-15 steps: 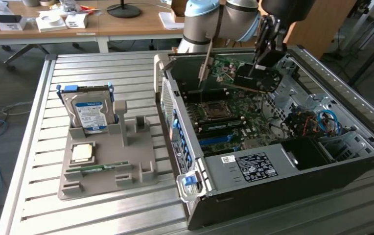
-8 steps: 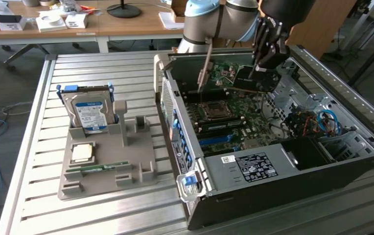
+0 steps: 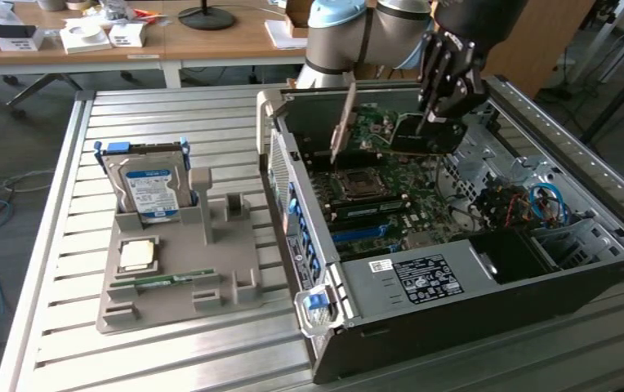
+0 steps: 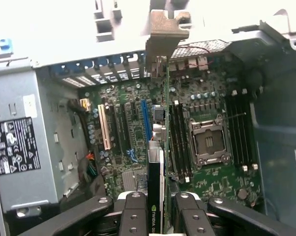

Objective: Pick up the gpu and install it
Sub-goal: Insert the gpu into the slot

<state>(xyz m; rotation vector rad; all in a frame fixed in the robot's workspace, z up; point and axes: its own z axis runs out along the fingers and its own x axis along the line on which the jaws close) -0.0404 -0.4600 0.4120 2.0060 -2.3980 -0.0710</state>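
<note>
Gripper jaws part-closed, clamped on gpu, held edge-on inside case, above motherboard, bracket toward case's rear wall. Best done slow: keep gpu upright, line bottom edge over blue slot, bracket to rear cutout. Press straight down, no twist.

The gpu, a thin black-faced card, stands on edge over the motherboard, at one o'clock in the exterior view, pinched in the tool.
</note>
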